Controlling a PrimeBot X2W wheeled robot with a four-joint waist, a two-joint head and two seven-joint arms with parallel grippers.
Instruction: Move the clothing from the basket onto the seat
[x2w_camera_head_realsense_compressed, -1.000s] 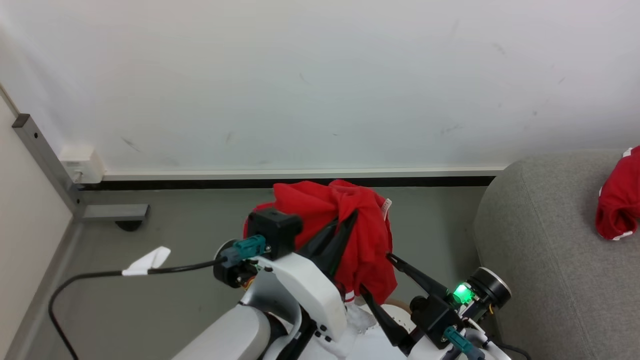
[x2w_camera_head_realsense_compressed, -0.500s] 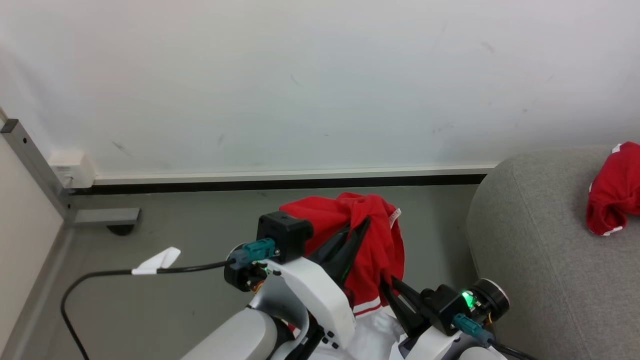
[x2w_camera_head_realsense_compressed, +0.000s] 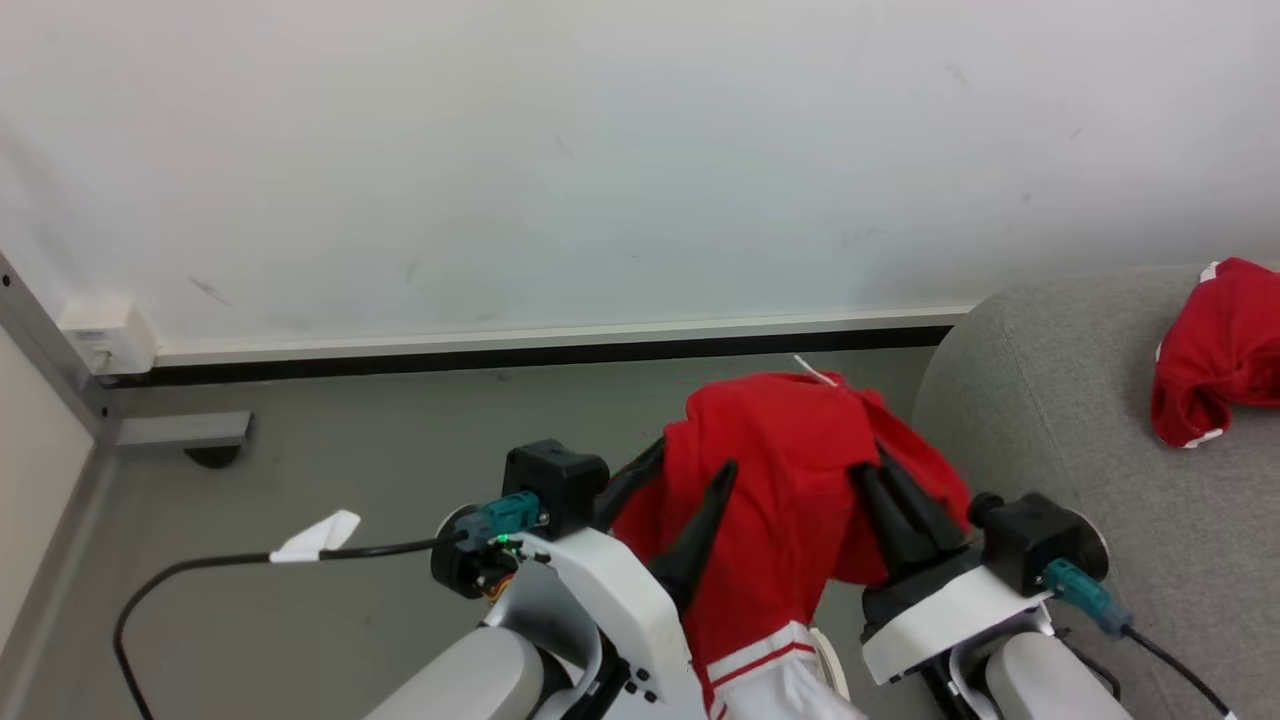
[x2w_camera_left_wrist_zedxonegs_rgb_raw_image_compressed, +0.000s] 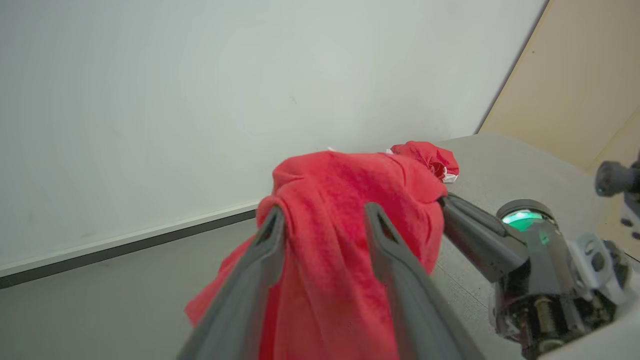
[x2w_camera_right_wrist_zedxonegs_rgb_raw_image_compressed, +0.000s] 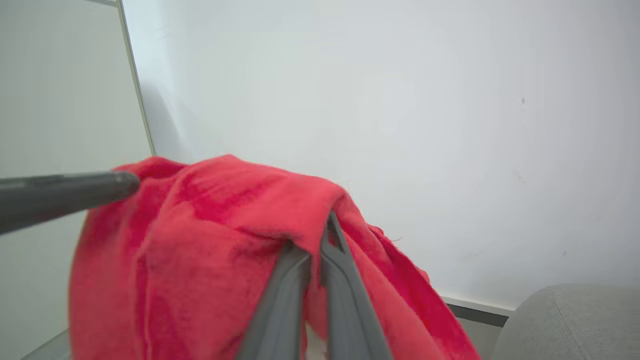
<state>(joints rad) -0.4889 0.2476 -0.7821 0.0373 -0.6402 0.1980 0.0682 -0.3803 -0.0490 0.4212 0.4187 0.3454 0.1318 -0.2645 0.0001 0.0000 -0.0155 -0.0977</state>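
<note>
A: What's the right end effector (x2w_camera_head_realsense_compressed: 878, 462) doing?
B: It's pinching a fold of the red garment (x2w_camera_head_realsense_compressed: 790, 470), with its fingers pressed together on the cloth near the top edge. The wrist view is showing the fold trapped right at the tips.
A: And the left end effector (x2w_camera_head_realsense_compressed: 697, 452)?
B: Its fingers are standing spread. A thick wad of the same garment is sitting in the gap and draping over the tips. It looks like it's propping more than clamping, and I can't tell if it's squeezing at all.
A: Why two arms?
B: My guess is they're sharing the load, so the cloth is hanging clear of the floor (x2w_camera_head_realsense_compressed: 350, 440) beneath them. The bulk is sagging between and below both end effectors, with the white stripe trim (x2w_camera_head_realsense_compressed: 755, 655) dangling lowest.
A: Target?
B: The sofa (x2w_camera_head_realsense_compressed: 1050, 420) is sitting just right of the right end effector, its rounded edge close beside it. A second red garment (x2w_camera_head_realsense_compressed: 1210, 350) is already lying on it, further right.
A: Materials?
B: It's a soft, matte, limp fabric, creasing into deep folds. A small white label (x2w_camera_head_realsense_compressed: 818, 372) is sticking up above the tips. The sofa is showing a coarse grey weave, so I'm expecting the cloth to stay put. The risk I'm seeing is the drape snagging on the left fingers at release.
</note>
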